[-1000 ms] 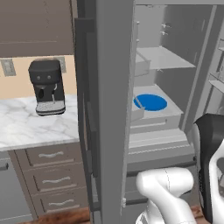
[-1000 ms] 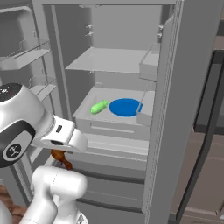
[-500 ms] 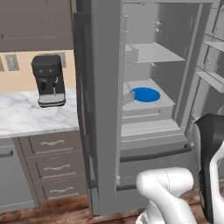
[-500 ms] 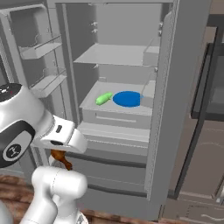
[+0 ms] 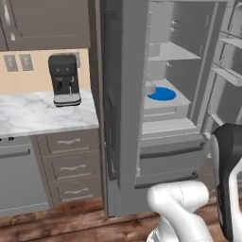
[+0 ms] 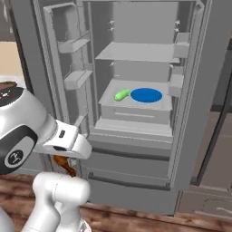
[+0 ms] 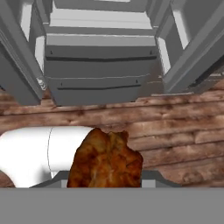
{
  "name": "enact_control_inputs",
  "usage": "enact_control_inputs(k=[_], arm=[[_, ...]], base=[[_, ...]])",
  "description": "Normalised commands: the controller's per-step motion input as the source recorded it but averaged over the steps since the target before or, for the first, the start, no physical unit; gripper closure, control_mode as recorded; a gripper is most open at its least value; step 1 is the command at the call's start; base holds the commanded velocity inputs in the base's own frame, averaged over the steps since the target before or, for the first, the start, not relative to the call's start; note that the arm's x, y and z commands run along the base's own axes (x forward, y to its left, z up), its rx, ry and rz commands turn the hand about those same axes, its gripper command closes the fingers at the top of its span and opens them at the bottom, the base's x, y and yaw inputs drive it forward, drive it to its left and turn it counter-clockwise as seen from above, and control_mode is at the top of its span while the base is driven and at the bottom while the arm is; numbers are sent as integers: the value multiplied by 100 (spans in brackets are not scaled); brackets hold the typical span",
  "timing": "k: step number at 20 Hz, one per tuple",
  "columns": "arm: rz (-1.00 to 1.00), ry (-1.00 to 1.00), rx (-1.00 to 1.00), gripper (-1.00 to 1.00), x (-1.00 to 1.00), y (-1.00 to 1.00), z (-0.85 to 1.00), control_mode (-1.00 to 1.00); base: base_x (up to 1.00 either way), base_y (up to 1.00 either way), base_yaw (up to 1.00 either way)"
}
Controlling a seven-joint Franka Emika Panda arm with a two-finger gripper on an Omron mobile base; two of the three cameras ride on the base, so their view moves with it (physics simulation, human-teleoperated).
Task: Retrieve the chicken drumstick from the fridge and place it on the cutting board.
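reddish-brown chicken drumstick (image 7: 105, 161) at bottom centre of hand view, jaws clamped on it, above wood floor (image 7: 183, 131). grey fridge (image 6: 140, 113) open, centre frame; blue plate (image 6: 146, 95) and green vegetable (image 6: 122, 94) on middle shelf. black coffee machine (image 5: 64, 79) upper left on marble counter (image 5: 38, 113).

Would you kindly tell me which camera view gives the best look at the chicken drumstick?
The hand view: the chicken drumstick sits large and close at the bottom, its browned surface plain. The right base view shows just a small brown part of it under the arm's white hand. In the left base view I cannot make it out.
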Motion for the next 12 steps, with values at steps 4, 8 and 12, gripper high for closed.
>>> enact_control_inputs(k=[4,8,12], arm=[[0,0,0,100,0,0,0,100],[0,0,0,100,0,0,0,100],[0,0,0,100,0,0,0,100]], base=[[-33,80,-7],[-25,91,-10],[-22,94,-10]])
